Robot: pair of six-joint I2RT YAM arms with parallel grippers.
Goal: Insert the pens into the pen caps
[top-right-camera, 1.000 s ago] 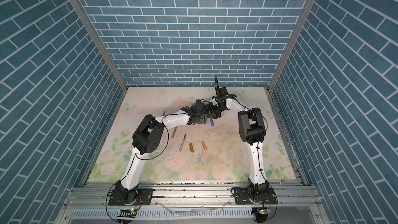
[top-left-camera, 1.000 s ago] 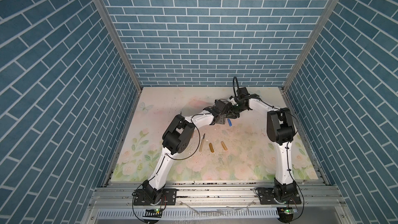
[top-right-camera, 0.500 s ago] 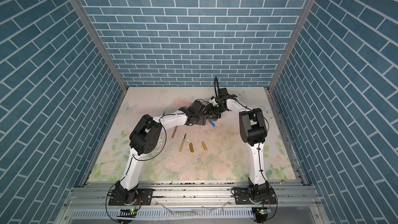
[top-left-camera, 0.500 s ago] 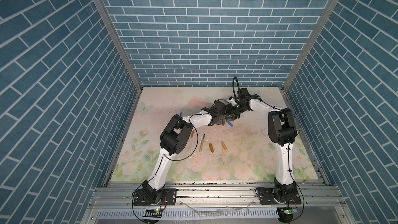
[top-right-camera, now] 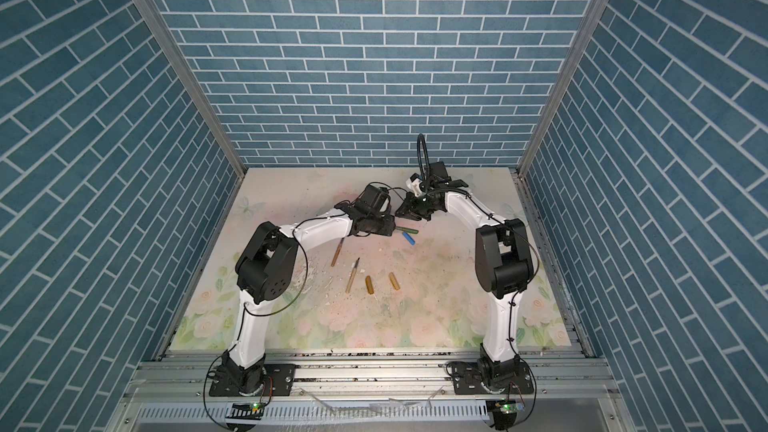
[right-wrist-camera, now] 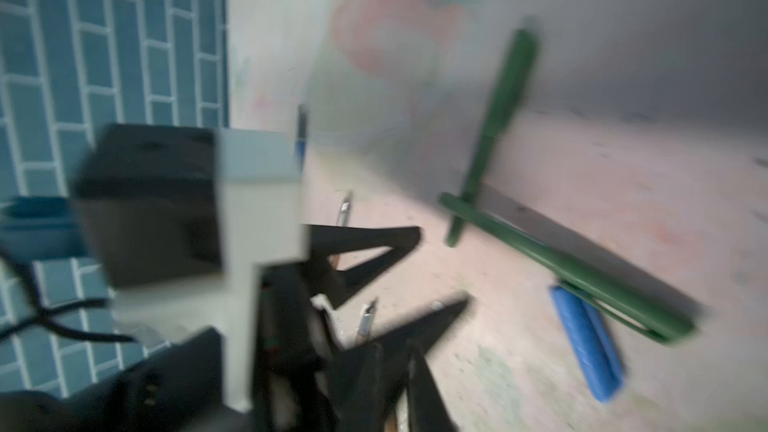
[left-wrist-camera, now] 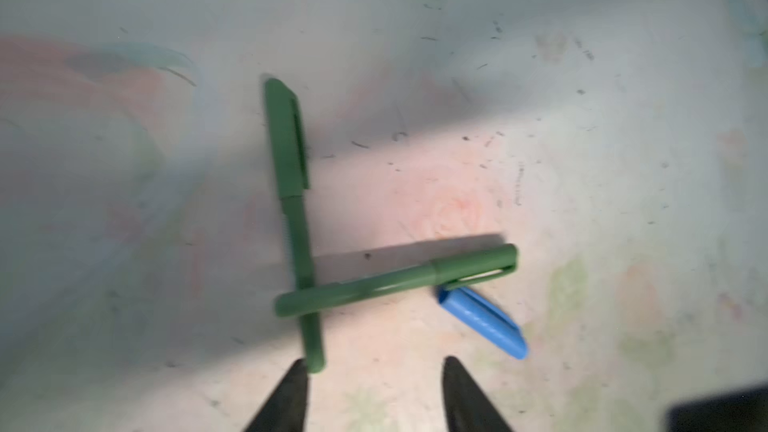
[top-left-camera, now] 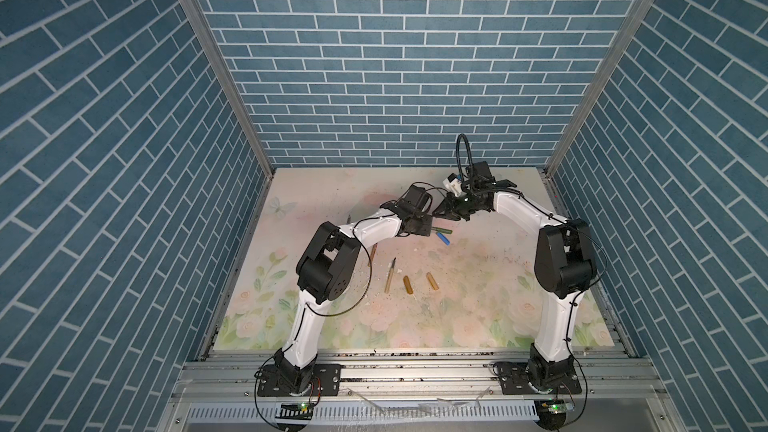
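1. Brown pen [top-left-camera: 390,276], uncapped, mid-table [top-left-camera: 478,292]: light, stiff, smooth, prob. rolls. Grip mid-barrel, across axis.
2. Left gripper [left-wrist-camera: 375,361]: fingers apart, empty. Right gripper [top-left-camera: 445,210]: closed, nothing seen held.
3. Left wrist view shows green pens [left-wrist-camera: 305,288] capped and crossed near the table's middle, with blue cap [left-wrist-camera: 482,322] beside. Top views mostly hide them.

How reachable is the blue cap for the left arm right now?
Probably yes. The blue cap lies just ahead of the left pincer, whose jaws stand apart and empty. The capped end of a green pen seems to rest against it, so a grab may nudge that pen.
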